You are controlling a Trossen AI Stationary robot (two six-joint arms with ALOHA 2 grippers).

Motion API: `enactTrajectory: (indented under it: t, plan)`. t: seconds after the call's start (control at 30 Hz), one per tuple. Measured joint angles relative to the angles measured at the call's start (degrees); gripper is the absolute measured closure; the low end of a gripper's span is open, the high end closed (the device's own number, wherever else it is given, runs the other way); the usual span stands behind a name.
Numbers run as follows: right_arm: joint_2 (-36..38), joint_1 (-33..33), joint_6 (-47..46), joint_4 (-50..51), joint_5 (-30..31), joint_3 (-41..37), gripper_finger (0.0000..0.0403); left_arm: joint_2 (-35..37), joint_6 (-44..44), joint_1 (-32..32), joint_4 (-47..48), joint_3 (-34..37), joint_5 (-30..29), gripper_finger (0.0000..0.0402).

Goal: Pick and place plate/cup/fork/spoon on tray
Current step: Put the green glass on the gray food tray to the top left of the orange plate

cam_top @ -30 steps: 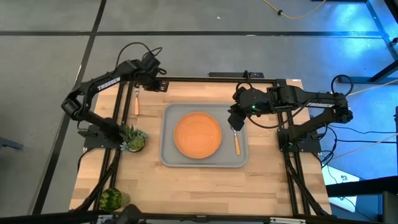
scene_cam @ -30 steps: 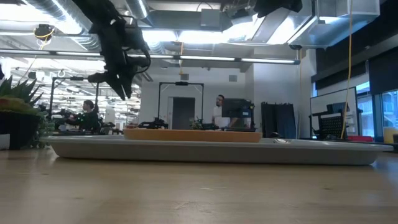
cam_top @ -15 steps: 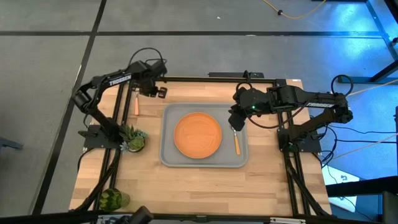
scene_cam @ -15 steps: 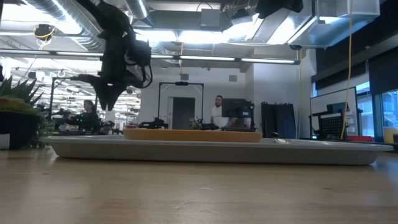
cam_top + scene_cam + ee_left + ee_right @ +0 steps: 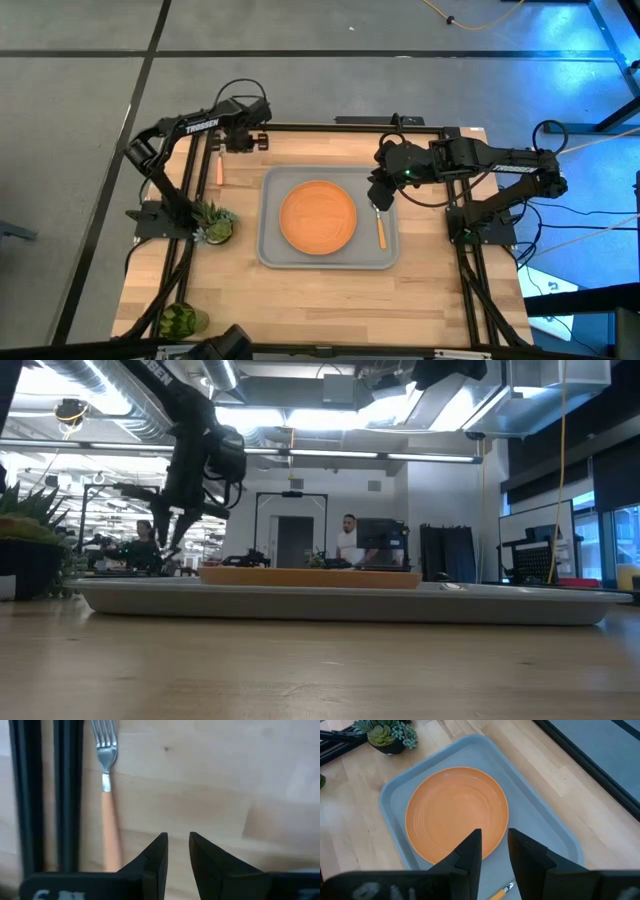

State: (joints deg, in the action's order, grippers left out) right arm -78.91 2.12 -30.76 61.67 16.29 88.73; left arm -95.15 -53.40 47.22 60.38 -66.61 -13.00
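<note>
The grey tray lies mid-table and bears the orange plate, which also shows in the right wrist view. The spoon's orange handle lies on the tray right of the plate; my right gripper hides its head. My right gripper hovers over the tray's far right part, with its fingers close together and nothing between them. The fork lies flat on the table at the far left, tines toward the far edge. My left gripper hovers right of the fork's far end, its fingers close together and empty. The cup is not in view.
A small potted succulent stands left of the tray, and a second green plant stands at the near left corner. Black frame rails run beside the fork along the table's left edge. Bare wood lies in front of the tray.
My left arm has drawn its elbow in toward the table. Its gripper has shifted slightly toward the table's left edge at the far left corner and has turned about. My right gripper, the tray, the plate, the spoon and the fork have kept still.
</note>
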Motion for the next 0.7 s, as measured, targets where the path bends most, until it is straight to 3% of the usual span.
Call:
enactTrajectory:
  t: [0.2,0.53,0.7]
  plan:
    - [0.02,0.01,0.00,-0.02,0.04,0.00,0.0304,-0.15,-20.05,-0.17,-1.34,0.00,-5.23,0.0329]
    - [0.02,0.00,1.04,-0.02,0.02,0.00,0.0304,-0.15,-37.94,0.39,5.27,0.00,-7.28,0.0329]
    - [0.02,0.01,1.31,-0.02,0.02,0.00,0.0304,-0.15,-39.36,0.39,6.26,0.00,-7.39,0.0329]
